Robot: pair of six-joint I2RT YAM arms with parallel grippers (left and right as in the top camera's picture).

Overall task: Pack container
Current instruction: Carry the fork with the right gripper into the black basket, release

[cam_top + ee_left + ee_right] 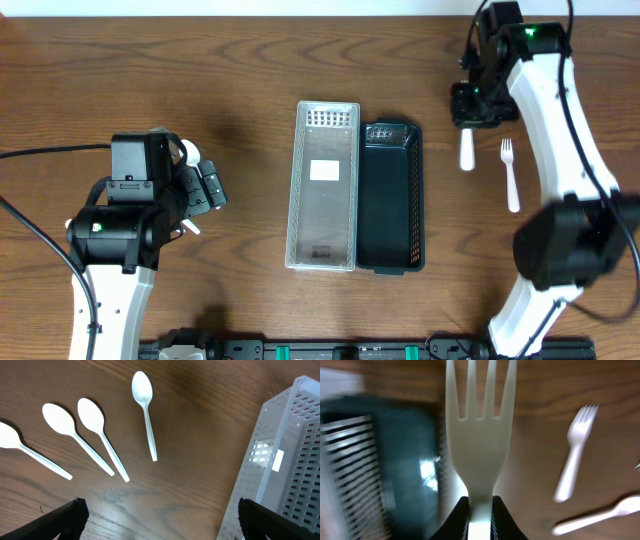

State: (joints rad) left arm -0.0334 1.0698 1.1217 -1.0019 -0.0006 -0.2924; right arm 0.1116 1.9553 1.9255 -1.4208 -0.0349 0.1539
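A clear slotted container [325, 190] lies at the table's middle, with a dark green slotted container [390, 200] touching its right side. My right gripper [478, 105] is shut on a white plastic fork [466, 150] just right of the dark container's far end. In the right wrist view the jaws [480, 510] pinch the fork [480, 435] at its neck, tines pointing away, with the dark container [395, 460] to the left. My left gripper [160, 520] is open and empty above bare wood, with the clear container [280, 465] at its right.
Several white spoons [97, 435] lie side by side on the wood ahead of the left gripper. A second white fork [510, 175] lies right of the held one and shows in the right wrist view [575, 455], with another white utensil [600, 517] near it.
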